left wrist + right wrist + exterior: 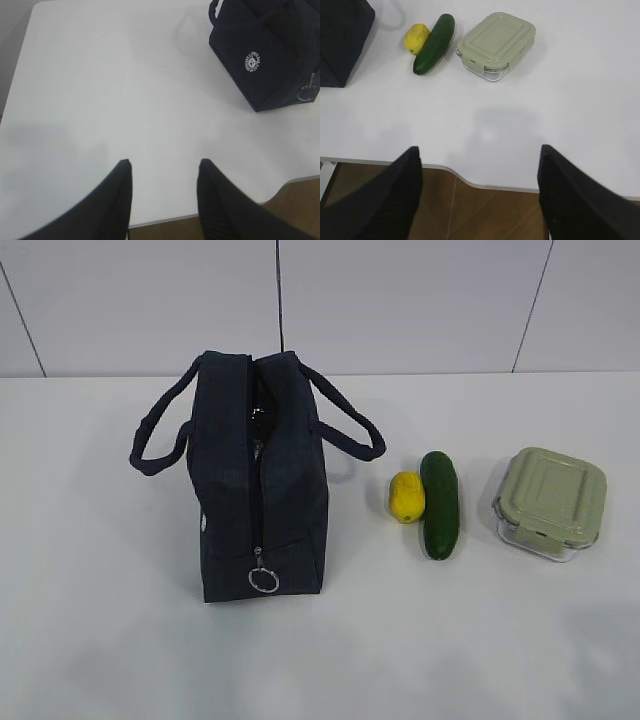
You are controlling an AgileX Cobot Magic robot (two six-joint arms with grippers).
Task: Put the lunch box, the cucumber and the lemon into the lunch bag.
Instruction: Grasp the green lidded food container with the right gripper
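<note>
Three items wait outside the lunch bag [258, 485]; nothing is packed yet.

On the desk [100, 640], the lemon [406, 496] touches the cucumber [439, 504], with the lunch box [551, 502] apart to their right and the bag, its top zipper parted, to their left. Both grippers hang back over the near desk edge, empty: the left gripper [164, 167] partly open, the right gripper [479, 152] wide open. The job looks barely begun; next probably calls for the right gripper to reach forward for one item. Bare desk lies between, though the bag's mouth looks narrow.
</note>
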